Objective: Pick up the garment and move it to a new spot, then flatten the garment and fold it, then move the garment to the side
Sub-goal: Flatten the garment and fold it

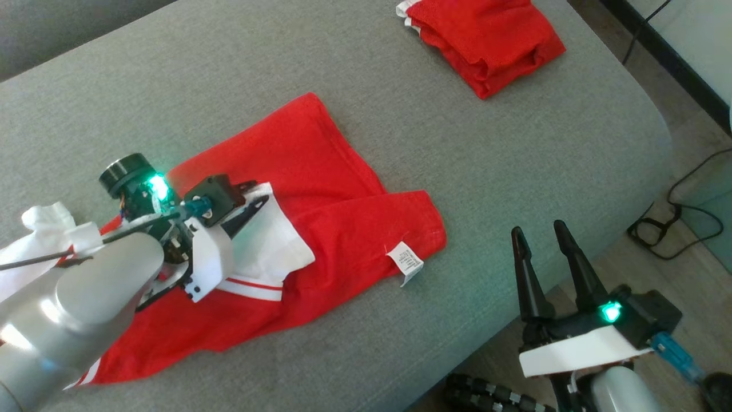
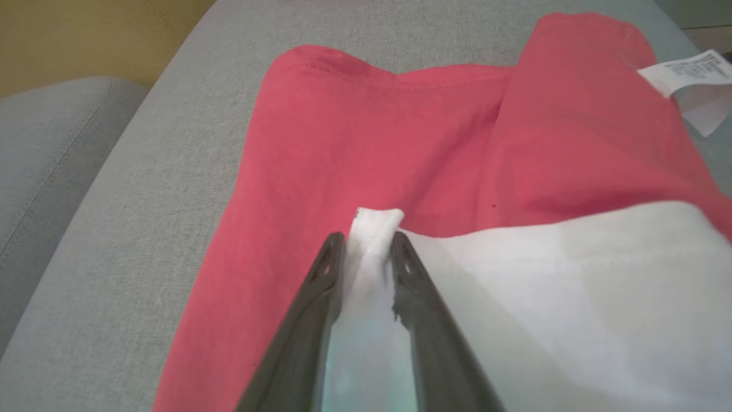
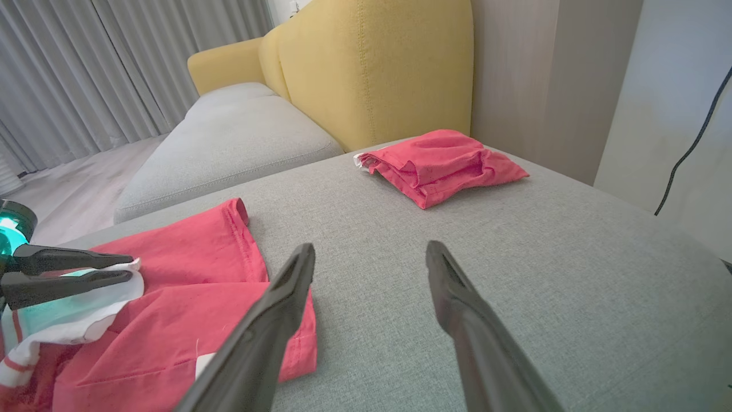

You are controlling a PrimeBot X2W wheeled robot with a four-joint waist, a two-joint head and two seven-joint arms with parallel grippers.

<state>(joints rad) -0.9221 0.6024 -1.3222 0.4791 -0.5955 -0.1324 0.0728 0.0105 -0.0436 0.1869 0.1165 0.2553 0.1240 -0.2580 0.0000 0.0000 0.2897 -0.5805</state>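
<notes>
A red garment (image 1: 320, 189) with a white panel (image 1: 269, 246) and a care label (image 1: 407, 260) lies partly spread on the grey sofa seat (image 1: 457, 171). My left gripper (image 1: 260, 197) is over its left part, closing on a bunched fold of the white fabric, which pokes out between the fingertips in the left wrist view (image 2: 369, 237). Red cloth (image 2: 372, 143) stretches beyond the tips. My right gripper (image 1: 538, 229) hovers open at the seat's near right edge, holding nothing. Seen from the right wrist (image 3: 370, 249), it points across the seat, with the garment (image 3: 189, 269) to its left.
A second red garment (image 1: 486, 40), folded, rests at the far right of the seat. The yellow sofa back (image 3: 372, 68) rises behind it. Black cables (image 1: 680, 217) lie on the wooden floor to the right. Bare seat stretches between the two garments.
</notes>
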